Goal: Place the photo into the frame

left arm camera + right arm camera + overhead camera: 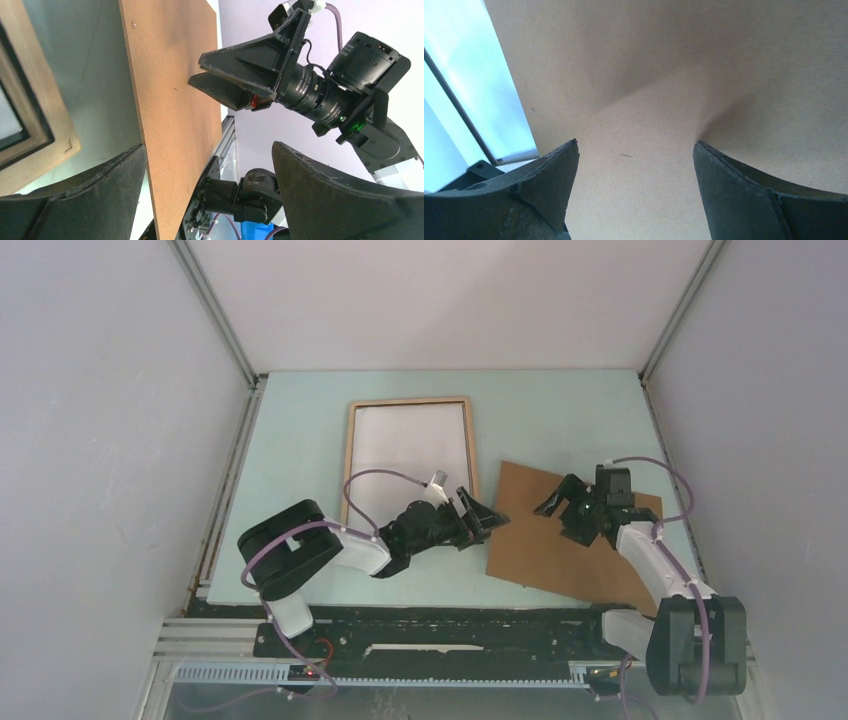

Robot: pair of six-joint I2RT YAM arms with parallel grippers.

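Toward the back of the desk (300,440) lay the frame (408,401), light wood rim upward, its inside pale; whether that was pane or sheet could not be told. Just off its near right corner hung the left gripper (487,508), jaws apart. Beside it the brown backing board (540,555) lay askew, with the right gripper (562,522) spread wide just above it.

Matt brown board (535,543), light wooden frame (348,455)

Top view looks down on the table (560,420); only the right wrist view closely faces the board (525,540).
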